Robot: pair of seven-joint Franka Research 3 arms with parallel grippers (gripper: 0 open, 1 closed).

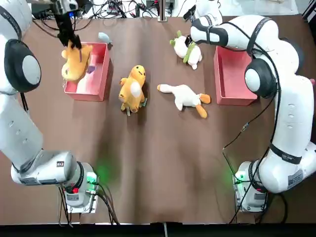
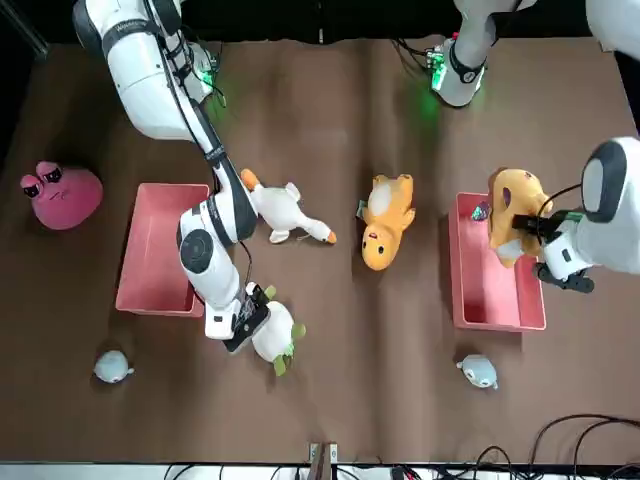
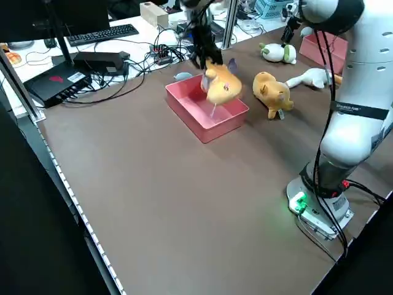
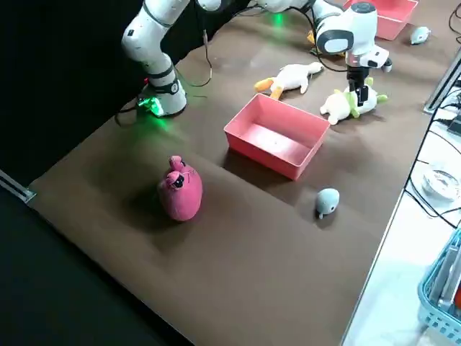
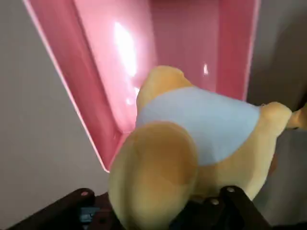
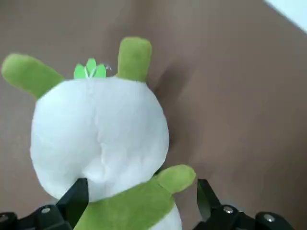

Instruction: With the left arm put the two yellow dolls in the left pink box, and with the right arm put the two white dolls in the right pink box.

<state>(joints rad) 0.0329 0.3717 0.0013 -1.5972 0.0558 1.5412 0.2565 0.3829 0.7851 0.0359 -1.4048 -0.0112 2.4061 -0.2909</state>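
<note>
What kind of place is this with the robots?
Probably a robot lab or workshop: two big white robot arms are fixed to a brown-covered table, with tangled black cables and a black computer keyboard behind.

Top view overhead; front view opposite

1 pink plush, 2 grey-blue blobs

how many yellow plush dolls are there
2: one yellow doll gripped by the left gripper over the left pink box, the other yellow doll lying on the table to the right of that box.
</note>
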